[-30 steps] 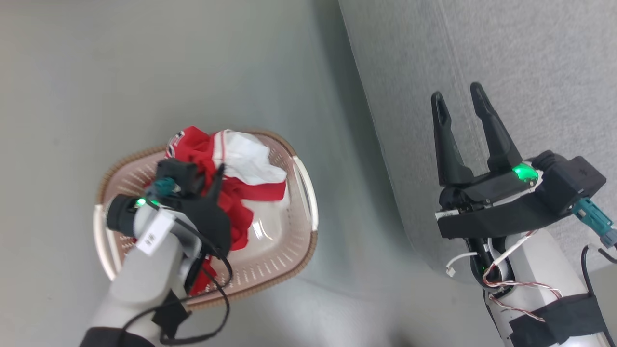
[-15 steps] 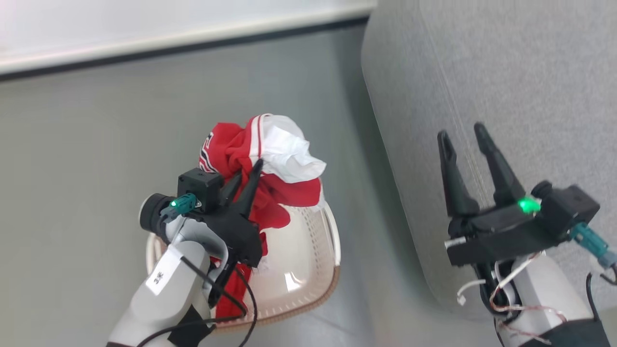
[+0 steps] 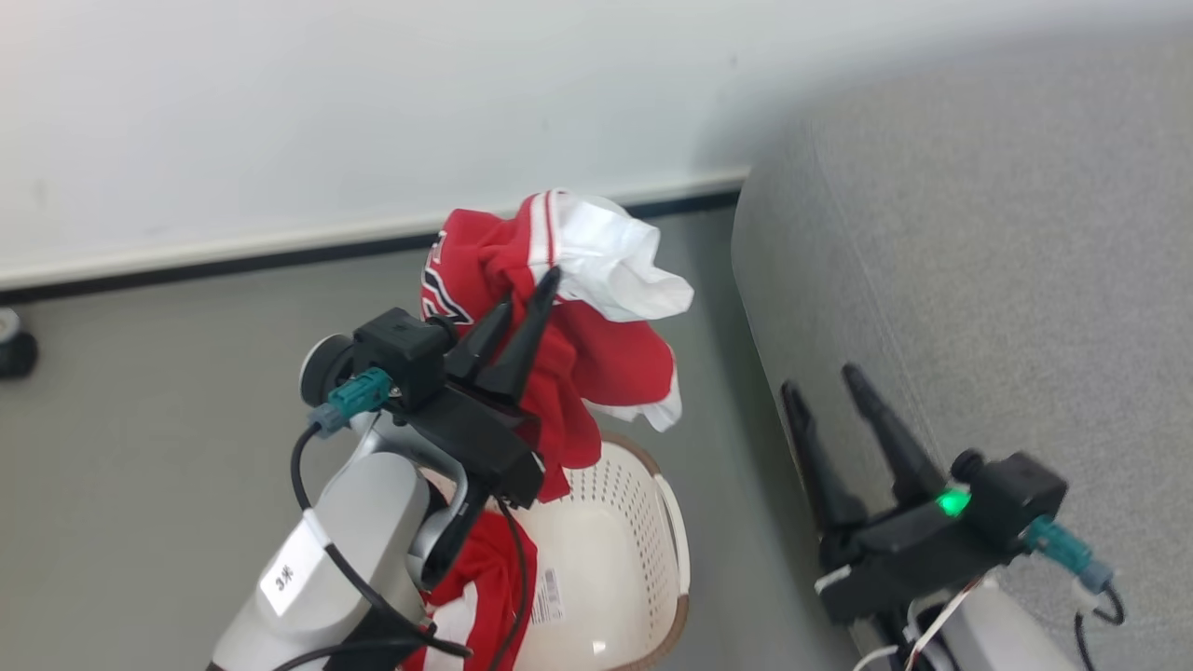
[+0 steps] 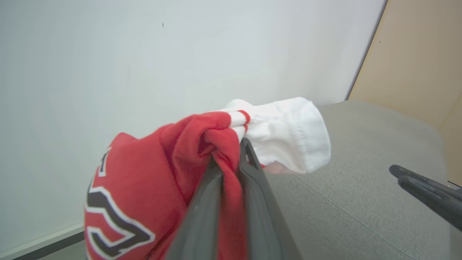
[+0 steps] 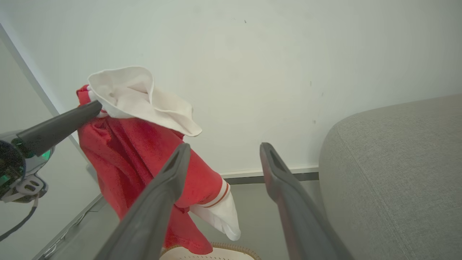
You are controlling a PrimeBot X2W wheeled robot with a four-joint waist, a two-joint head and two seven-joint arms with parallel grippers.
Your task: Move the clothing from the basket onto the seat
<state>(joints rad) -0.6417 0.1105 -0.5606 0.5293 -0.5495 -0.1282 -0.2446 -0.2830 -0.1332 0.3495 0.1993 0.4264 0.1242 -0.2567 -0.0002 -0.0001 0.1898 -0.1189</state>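
Our left fingers point(image 3: 527, 326) are clamped on a bunched fold of the clothing point(image 3: 596, 354), which hangs above the basket point(image 3: 673, 522), beside the seat's point(image 3: 979, 280) rounded edge. Right fingers point(image 3: 885, 433) stand apart, empty. We judge the fabric light, limp and slippery, so a thick bunch grips best.

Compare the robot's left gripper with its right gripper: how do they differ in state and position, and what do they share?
The left gripper is shut on the clothing; the right gripper is open and empty. The left gripper is above the basket, while the right gripper is at the edge of the seat. Both have two long dark fingers that point up the head view.
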